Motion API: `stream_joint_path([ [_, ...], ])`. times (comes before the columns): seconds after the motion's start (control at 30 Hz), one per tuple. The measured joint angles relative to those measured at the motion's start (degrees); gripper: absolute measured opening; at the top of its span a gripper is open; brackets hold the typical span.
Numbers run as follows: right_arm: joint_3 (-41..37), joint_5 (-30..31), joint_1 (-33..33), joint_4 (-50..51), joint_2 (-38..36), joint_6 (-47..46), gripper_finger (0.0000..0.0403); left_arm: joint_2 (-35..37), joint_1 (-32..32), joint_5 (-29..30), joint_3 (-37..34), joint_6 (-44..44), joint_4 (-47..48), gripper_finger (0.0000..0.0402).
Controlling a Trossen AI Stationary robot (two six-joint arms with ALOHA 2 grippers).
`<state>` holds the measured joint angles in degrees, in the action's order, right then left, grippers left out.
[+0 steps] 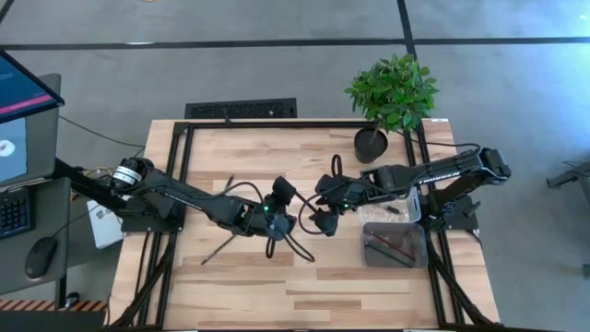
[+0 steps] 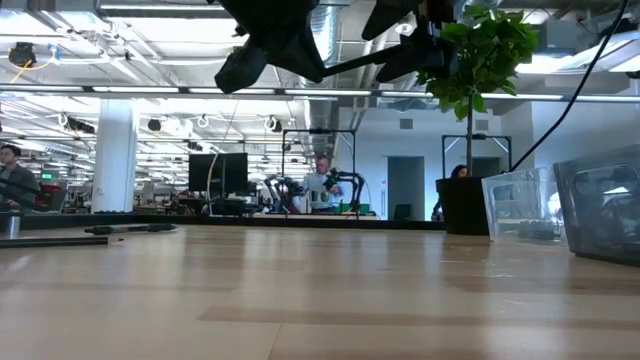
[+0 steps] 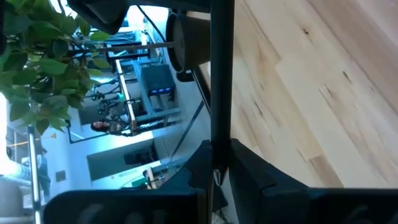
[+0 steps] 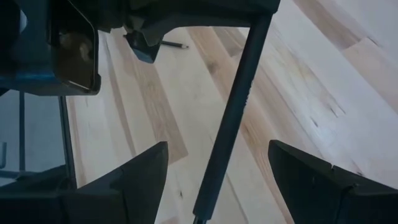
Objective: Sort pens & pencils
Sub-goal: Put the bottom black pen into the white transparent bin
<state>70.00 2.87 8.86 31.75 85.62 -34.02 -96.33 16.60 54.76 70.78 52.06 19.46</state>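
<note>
**Pen held over mid-desk, grippers close together**

Left gripper (image 1: 279, 224) above the desk (image 1: 304, 286) centre. Left wrist view: fingers (image 3: 249, 168) pinching a dark pen (image 3: 221, 81); its upper end is cut off by the frame edge. Right gripper (image 1: 320, 219) just beside it. Right wrist view: fingers (image 4: 317, 174) spread wide, the same pen (image 4: 233, 118) running between them, touching neither.

High view shows 1 stick (image 1: 218, 247) lying on the desk under the left arm, another (image 1: 230, 179) farther back, and a reddish stick and a dark one in a clear bin (image 1: 395, 262) by the right arm. A 2nd bin (image 1: 395, 210) sits half hidden behind that arm; contents unclear.

Low view: both grippers cut off at the top, bins (image 2: 600, 210) at the edge, plant (image 2: 470, 120), 2 pens (image 2: 130, 229) lying flat at the left.
</note>
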Motion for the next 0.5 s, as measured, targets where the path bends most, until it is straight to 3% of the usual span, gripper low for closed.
stream_joint_path([
  [0.23, 0.0, 0.0, 0.0, 0.0, 0.0, 0.0, 0.0287, 0.0, -0.2, 0.0, 0.0, -0.2, 0.1, 0.002],
  [0.5, 0.0, 0.0, 0.0, 0.0, 0.0, 0.0, 0.019, 0.0, -0.3, -0.1, 0.0, -0.2, 0.3, 0.002],
])
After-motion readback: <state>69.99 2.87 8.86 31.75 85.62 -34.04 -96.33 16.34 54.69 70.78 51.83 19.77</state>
